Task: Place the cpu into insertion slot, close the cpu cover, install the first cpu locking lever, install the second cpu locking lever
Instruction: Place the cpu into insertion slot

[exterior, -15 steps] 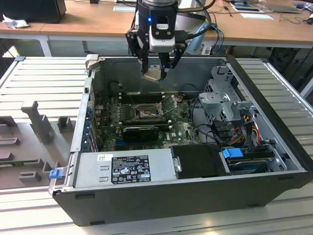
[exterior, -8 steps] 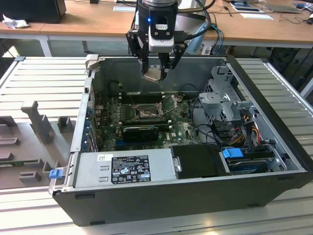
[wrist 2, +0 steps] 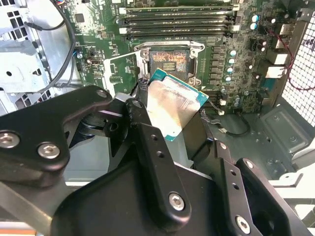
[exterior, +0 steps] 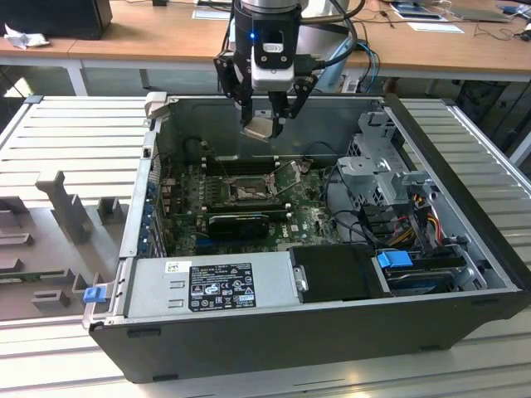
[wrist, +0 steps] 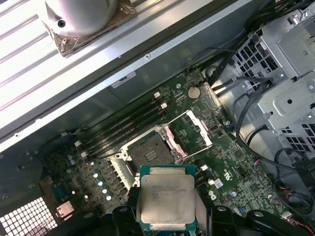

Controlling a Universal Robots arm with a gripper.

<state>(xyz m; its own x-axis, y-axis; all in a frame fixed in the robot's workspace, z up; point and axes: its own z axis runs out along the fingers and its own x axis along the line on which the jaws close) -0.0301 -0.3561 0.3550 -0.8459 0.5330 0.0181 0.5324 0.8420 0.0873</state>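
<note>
cpu point(wrist: 167, 197) aloft above the insertion slot point(wrist: 150, 152).
My gripper point(exterior: 264, 124) pinches its edges; cpu cover point(wrist: 202, 128) open beside the slot. I'd square the chip to the slot and keep it level.

Take the insertion slot point(exterior: 249, 192) as the marker, inside the computer case point(exterior: 465, 191). The cpu point(exterior: 259, 129) hangs above it and clear of it, pinched in the end effector point(exterior: 264, 124). The cpu cover point(exterior: 288, 177) is swung open at the slot's edge on the exterior view's right. Memory slots point(exterior: 236, 164) lie just behind the slot and a long card point(exterior: 239, 222) just in front. The power supply point(exterior: 211, 282) is further front, and the drive cage point(exterior: 386, 178) is off to the exterior view's right.
</note>
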